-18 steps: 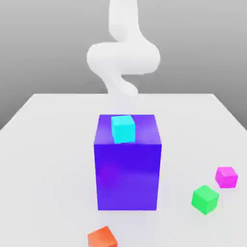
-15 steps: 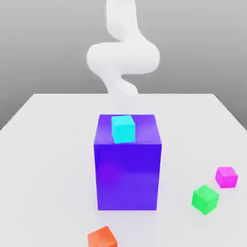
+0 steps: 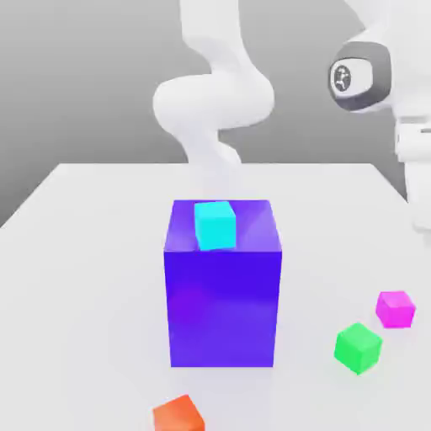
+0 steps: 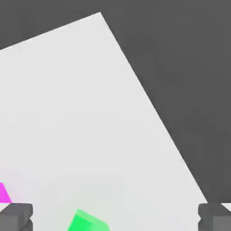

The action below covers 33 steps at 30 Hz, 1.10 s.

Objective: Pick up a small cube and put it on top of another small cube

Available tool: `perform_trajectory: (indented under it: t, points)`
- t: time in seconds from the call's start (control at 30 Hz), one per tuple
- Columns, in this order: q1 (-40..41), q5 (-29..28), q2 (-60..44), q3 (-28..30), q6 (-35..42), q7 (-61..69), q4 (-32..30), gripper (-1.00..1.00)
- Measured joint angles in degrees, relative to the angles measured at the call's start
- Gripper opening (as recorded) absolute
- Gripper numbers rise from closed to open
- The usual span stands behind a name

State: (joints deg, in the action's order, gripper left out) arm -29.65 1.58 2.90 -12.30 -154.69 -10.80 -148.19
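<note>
We had the white arm [image 3: 215, 101] lower toward the exterior view's right than earlier, its wrist newly in sight. The big block [image 3: 223, 307] hadn't moved. The gripper [image 4: 115, 219] was wide open, empty. The small magenta cube [image 3: 395, 310] lay beside the green one [image 3: 358, 348], so grasping and stacking remained.

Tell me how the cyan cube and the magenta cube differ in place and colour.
The cyan cube sits on top of the big blue-violet block, while the magenta cube rests on the white tabletop. The cyan cube is pale blue-green; the magenta cube is vivid pink. Both are small, plain cubes, far smaller than that block.
</note>
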Motion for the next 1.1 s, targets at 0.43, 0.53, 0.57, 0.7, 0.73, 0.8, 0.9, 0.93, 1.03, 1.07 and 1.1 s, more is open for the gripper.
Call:
perform_trajectory:
  t: [0.43, 0.53, 0.57, 0.7, 0.73, 0.8, 0.9, 0.93, 1.03, 1.07, 1.1]
  points:
    - [-11.5, -14.7, -22.9, 5.3, -14.8, -2.1, -1.7, -1.00]
    - [-11.5, -14.8, -22.9, 5.3, -14.7, -2.2, -1.7, -1.00]
    - [-12.0, -15.1, -23.8, 5.9, -15.4, -2.5, -1.5, -1.00]
    - [-9.7, -12.0, -18.3, 2.8, -11.2, -0.1, -2.7, -1.00]
    - [-9.1, -10.6, -16.4, 1.9, -9.6, 1.0, -3.1, -1.00]
    - [-8.1, -7.6, -12.3, 0.7, -6.5, 2.9, -3.9, -1.00]
    - [-4.3, -4.1, -8.0, 3.8, -2.1, 0.5, -3.6, -1.00]
    - [-1.8, -3.3, -6.7, 5.0, -0.6, -0.9, -3.4, -1.00]
    - [3.1, -2.1, -5.2, 6.9, 1.4, -4.5, -2.8, -1.00]
    - [2.8, -2.4, -6.6, 6.9, 0.2, -5.1, -2.7, -1.00]
    - [2.7, -2.8, -8.3, 7.0, -1.4, -5.7, -2.6, -1.00]
